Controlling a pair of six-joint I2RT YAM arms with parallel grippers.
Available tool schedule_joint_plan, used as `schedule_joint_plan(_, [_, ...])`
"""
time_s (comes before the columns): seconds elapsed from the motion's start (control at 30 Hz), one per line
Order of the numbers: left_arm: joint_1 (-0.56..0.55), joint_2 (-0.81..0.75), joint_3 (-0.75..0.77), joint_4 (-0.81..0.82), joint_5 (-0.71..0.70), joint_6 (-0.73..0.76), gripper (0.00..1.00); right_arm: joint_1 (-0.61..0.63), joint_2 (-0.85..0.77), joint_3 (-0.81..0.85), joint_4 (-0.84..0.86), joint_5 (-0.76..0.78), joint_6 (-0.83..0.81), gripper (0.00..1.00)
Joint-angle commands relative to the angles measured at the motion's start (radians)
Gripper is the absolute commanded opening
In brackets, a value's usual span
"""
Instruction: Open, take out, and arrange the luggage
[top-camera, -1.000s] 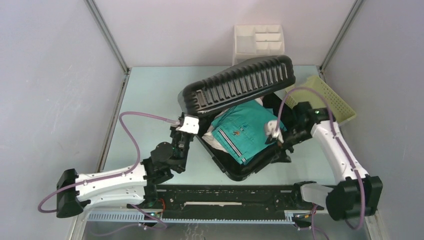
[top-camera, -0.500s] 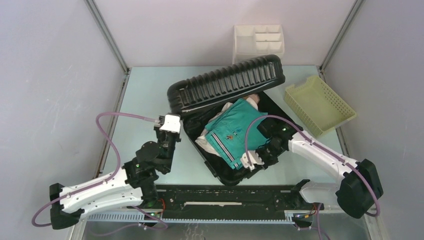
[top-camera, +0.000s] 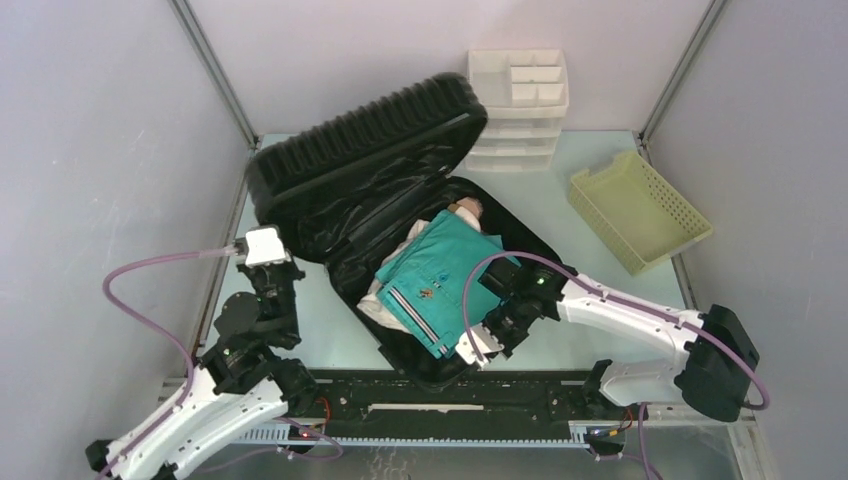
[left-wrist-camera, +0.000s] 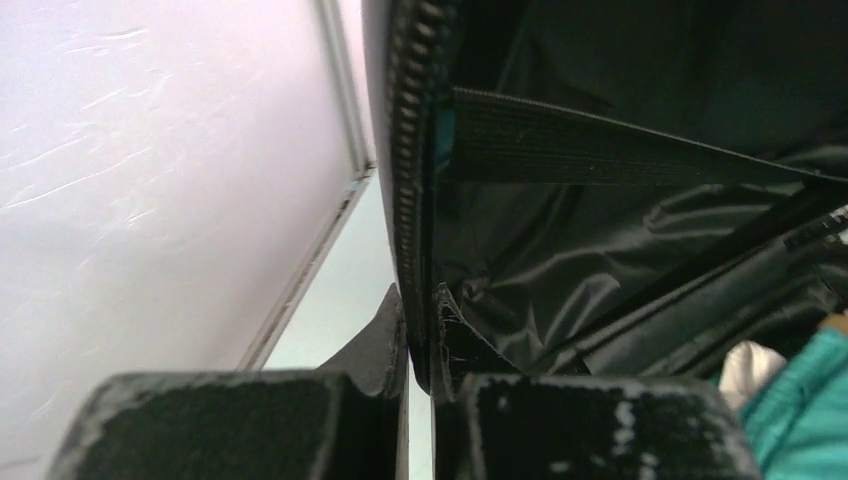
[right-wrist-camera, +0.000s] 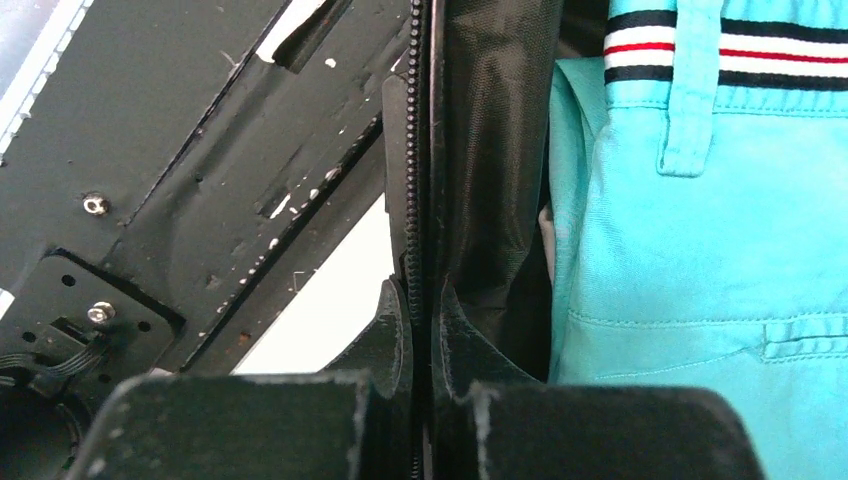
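With our right claw (right-wrist-camera: 420, 310) clamped on the suitcase's (top-camera: 455, 355) near rim and left claw (left-wrist-camera: 420, 320) gripping its lid (top-camera: 360, 130), we swing briskly.

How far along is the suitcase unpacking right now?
Done: the luggage is open, its lid swung up to the far left. In hand: the left gripper pinches the lid rim, the right gripper pinches the base rim. Left: the teal shorts and pale clothes beneath lie inside; nothing sits in the yellow basket.
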Motion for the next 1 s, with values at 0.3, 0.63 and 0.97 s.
schedule_joint_plan(0.3, [0.683,0.177,0.139,-0.029,0.293,-0.274,0.0,-0.202,0.142,0.145,0.103,0.051,-0.058,0.0])
schedule_joint_plan(0.63, [0.854,0.36,0.204,-0.096,0.436,-0.49,0.34,-0.248,0.219,0.195,0.198,0.108,0.057,0.37])
schedule_joint_plan(0.97, [0.857,0.164,0.193,-0.259,0.555,-0.553,0.83,-0.346,0.054,0.194,0.132,-0.106,0.112,0.81])
